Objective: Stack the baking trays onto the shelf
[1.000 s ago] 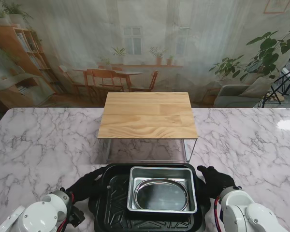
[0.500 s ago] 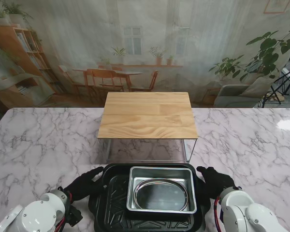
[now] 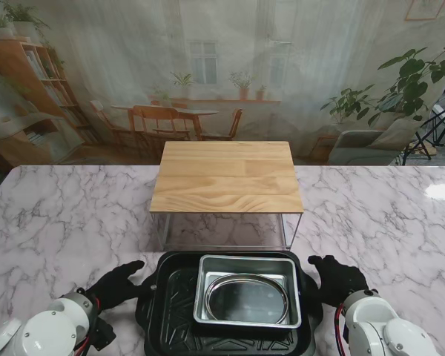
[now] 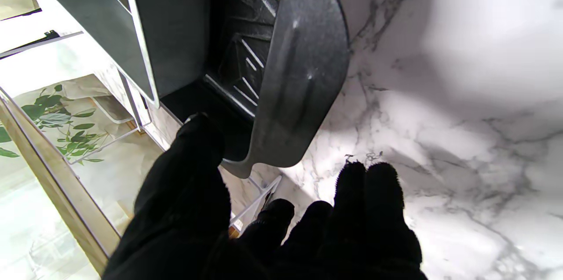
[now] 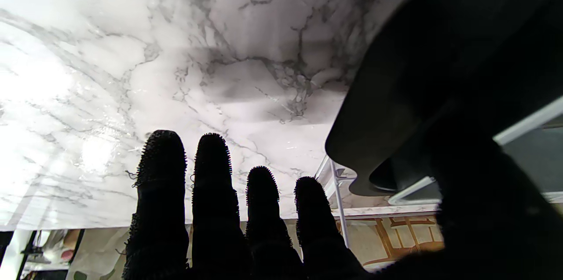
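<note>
Nested trays: black tray (image 3: 159, 315) holding the silver tray (image 3: 246, 293) rests on the bench (image 3: 59, 222), nearer to me than the shelf (image 3: 226, 176). My left hand (image 3: 117, 283) and right hand (image 3: 341, 277) flank it, fingers spread, holding nothing. Uneven lifting could slide the silver tray.

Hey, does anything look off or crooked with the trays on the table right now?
Nothing stands out. The silver tray sits squarely inside the black tray, the round tin lies flat in it, nothing spilled or dented.
</note>
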